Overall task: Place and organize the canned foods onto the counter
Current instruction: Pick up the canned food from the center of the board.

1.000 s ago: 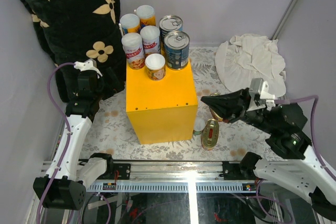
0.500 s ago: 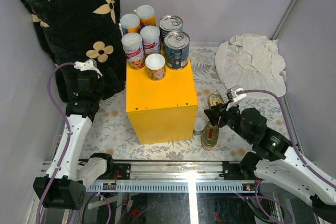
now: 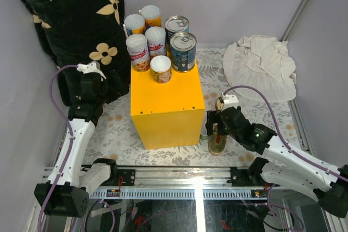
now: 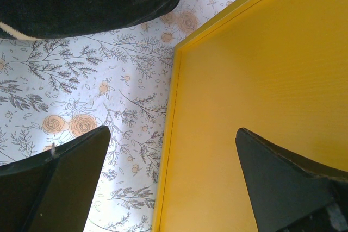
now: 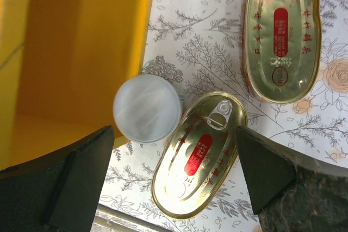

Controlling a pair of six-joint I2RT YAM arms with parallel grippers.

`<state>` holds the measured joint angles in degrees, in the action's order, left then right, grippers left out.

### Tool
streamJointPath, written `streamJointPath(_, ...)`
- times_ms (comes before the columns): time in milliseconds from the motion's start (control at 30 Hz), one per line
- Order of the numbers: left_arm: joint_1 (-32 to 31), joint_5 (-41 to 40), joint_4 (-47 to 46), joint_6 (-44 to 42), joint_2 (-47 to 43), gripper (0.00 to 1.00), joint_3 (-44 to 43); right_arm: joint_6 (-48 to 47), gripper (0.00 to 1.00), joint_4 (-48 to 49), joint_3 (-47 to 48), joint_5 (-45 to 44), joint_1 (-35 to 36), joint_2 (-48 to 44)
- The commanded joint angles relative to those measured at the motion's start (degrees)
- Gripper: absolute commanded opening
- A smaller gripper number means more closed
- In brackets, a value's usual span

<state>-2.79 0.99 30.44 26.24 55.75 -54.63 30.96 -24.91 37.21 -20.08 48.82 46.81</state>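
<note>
The right arm hangs low at the front right corner of the bright yellow rectangular box. Its jaws are spread wide and hold nothing, poised over goods on the floral-printed worktop.

Below them a slim white-lidded can stands upright against the box's side. Just beside it lies a flat oval gold tin with a ring pull, and a second oval gold tin lies close behind.

Seven cans are already grouped at the box's rear: five slim ones and two wider silver-topped, blue-labelled ones. The front half of the top is bare.

The left arm's jaws are also spread and empty, beside the box's left edge.

The oval tins look rigid, smooth and probably slippery. Lying flat, they offer only a shallow rim, so a pinch across the narrow width seems safest. The slim can should take a squeeze around its body, though the box crowds one side.
</note>
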Motion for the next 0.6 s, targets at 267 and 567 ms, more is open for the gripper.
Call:
streamJointPath(267, 0.5, 0.1, -1.7, -1.3, 0.0, 1.0, 0.6, 0.5, 1.0, 10.1, 0.6, 6.2, -1.6, 10.7)
streamJointPath(567, 0.4, 0.0, -1.7, -1.3, 0.2, 1.0, 0.4, 0.7, 1.0, 16.6, -1.8, 13.8, -4.7, 17.5)
